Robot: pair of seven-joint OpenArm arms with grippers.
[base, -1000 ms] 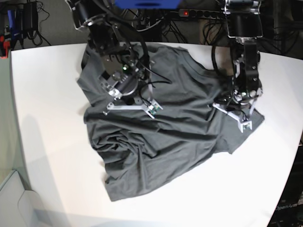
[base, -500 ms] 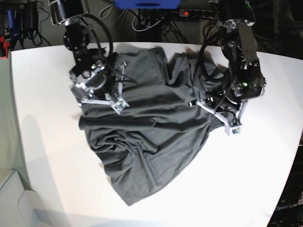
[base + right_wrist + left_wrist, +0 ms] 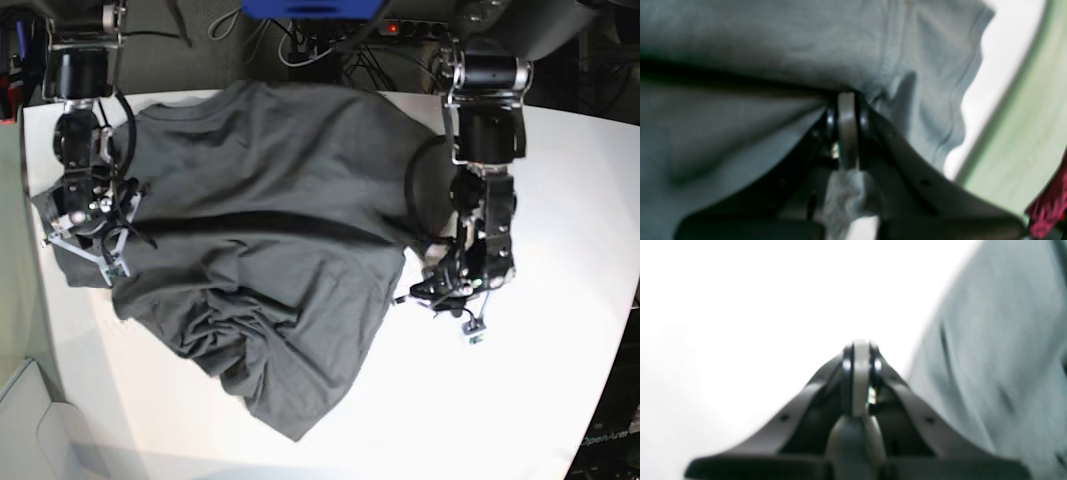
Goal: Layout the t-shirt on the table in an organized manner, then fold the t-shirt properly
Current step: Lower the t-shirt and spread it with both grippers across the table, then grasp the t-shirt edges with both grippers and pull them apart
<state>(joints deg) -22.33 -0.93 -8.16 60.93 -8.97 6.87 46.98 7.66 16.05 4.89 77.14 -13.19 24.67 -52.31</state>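
T-shirt: charcoal cotton, lay rumpled across the white table, far edge lifted; judged light, limp, prone to bunching, best taken at shoulder seams or hem corners. Right gripper clenched on its fabric; left gripper pinched closed on it too

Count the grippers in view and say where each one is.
2. The right gripper is at the table's left side in the base view, shut on the t-shirt. The left gripper is at the shirt's right edge, shut.
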